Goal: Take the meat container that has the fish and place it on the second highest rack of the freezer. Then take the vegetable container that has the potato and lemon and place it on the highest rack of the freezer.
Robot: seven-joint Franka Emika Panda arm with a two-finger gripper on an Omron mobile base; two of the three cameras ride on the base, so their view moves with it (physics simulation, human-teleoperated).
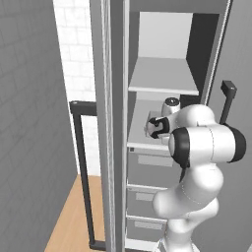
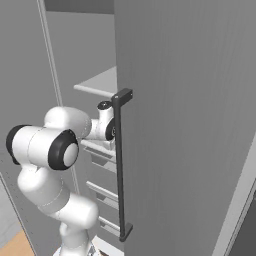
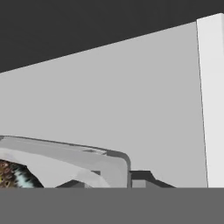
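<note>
A: Where is the arm placed, and why so deep?

B: The arm is reached into the open freezer (image 1: 162, 74), with the hand set just above the second highest rack (image 1: 140, 133), one board below the highest rack (image 1: 162, 76). That height fits the first half of the task, so a set-down of the meat container is judged to be in hand.

A: Is the container seen?

B: In the hand view a pale grey tray (image 3: 78, 159) with a rounded corner is seen low at the left, lying on the shelf. A mottled patch (image 3: 11, 175) is glimpsed inside it; whether it is the fish cannot be told.

A: And the fingers?

B: Two dark tips are seen, one on each side of the tray's wall at the corner. Whether the rim is pinched or released cannot be told from these views.

A: The potato and lemon container?

B: Its place cannot be given; the highest rack is seen bare.
</note>
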